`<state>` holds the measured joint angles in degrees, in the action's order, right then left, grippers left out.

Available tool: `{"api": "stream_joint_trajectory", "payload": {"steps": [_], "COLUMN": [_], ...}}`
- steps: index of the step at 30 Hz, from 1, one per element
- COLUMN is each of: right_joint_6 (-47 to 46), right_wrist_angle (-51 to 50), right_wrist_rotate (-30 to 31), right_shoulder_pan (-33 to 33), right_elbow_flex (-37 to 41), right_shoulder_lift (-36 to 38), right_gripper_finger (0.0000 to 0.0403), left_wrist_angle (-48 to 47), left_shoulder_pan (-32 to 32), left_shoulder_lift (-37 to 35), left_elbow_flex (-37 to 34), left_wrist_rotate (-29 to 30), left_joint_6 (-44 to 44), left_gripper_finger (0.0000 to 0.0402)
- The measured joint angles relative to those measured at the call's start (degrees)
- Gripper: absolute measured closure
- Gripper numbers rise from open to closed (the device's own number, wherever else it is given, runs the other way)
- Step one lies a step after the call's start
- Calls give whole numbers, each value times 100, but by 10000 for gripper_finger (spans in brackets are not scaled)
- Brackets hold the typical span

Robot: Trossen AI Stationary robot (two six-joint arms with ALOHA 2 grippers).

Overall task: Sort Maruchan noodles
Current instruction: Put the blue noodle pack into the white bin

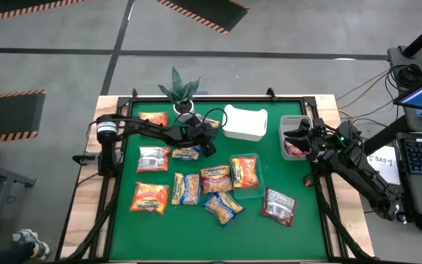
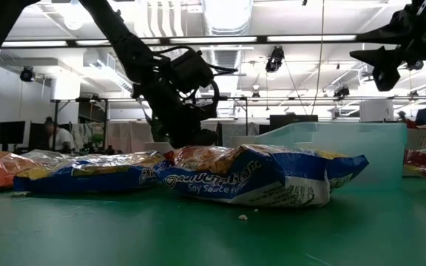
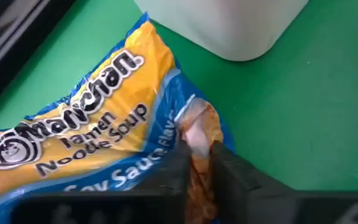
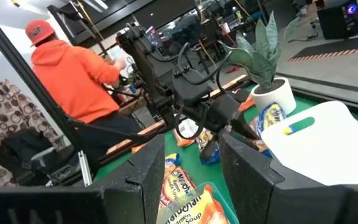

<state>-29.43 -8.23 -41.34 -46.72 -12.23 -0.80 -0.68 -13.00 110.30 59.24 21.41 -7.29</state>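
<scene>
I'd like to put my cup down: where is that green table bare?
Bare: the near edge of the mat below the packets, and its right side between the red packet and grey bin. Crowded: the middle, and the far side around the white tub.

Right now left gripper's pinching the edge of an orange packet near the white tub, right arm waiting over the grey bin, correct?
Not orange: the left wrist view shows the left gripper pinching the yellow-and-blue packet beside the white tub. The right gripper does wait over the grey bin.

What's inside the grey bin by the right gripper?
In the grey rectangular plastic bin, one dark red-and-silver noodle packet shows. The right gripper hovers over it, covering part of the floor, so more packets cannot be ruled out.
</scene>
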Motion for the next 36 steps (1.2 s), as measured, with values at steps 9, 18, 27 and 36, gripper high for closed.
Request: {"api": "stream_joint_trajectory", "payload": {"steps": [9,18,27,36], "right_joint_6": [0,4,4,74], "right_wrist_angle": [2,2,4,2], "right_wrist_rotate": [-112,-110,-112,-110], "right_shoulder_pan": [0,-2,-2,-2], "right_elbow_flex": [0,0,1,2], "right_shoulder_lift": [0,0,0,0], "right_gripper_finger": [262,262,262,262], "left_wrist_angle": [-196,634,3446,5382], "left_shoulder_pan": [135,171,132,28], "left_shoulder_lift": [-904,-2085,-1564,-94], "left_elbow_flex": [-31,-22,-24,358], "left_wrist_rotate": [-382,-322,-446,-380], "left_joint_6": [-444,-366,-320,-538], "left_gripper_finger": [399,401,401,401]}}
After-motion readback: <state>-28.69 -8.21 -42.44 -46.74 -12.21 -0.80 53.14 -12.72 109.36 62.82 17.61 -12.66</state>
